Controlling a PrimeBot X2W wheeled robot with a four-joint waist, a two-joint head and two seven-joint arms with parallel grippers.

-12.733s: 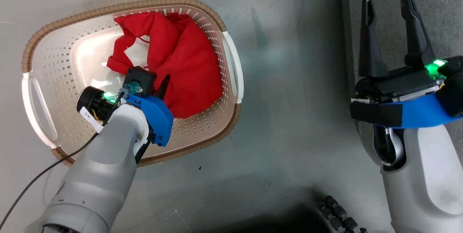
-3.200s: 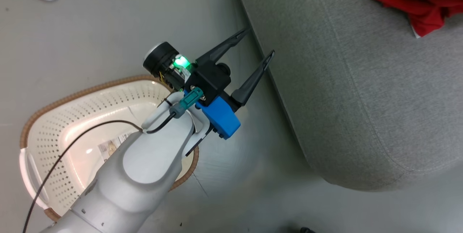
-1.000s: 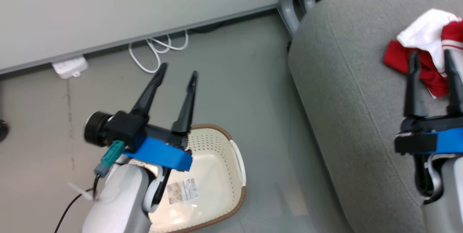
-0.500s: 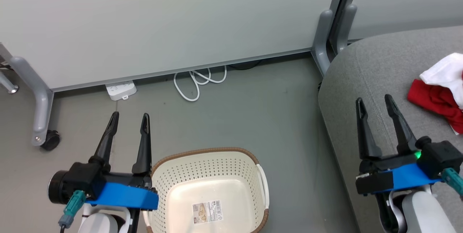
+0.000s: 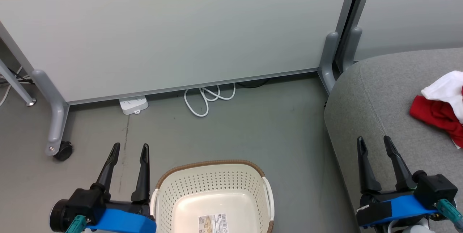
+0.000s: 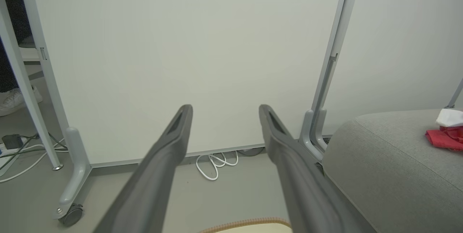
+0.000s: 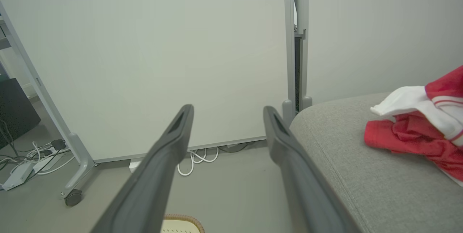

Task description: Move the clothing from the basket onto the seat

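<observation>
Red-and-white soft clothing point(image 5: 439, 111), one crumpled heap, on rounded grey fabric seat point(image 5: 379, 99). One oval cream plastic basket point(image 5: 209, 182), perforated, brown woven rim, on floor. Two grippers: left gripper point(image 5: 130, 148), right gripper point(image 5: 374, 139), both spread wide, nothing held.

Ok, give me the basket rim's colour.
The basket's rim is brown, woven-look; head view shows it best.

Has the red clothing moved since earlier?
Yes. The clothing has left the basket, which now holds none, and lies to its right on the seat.
</observation>
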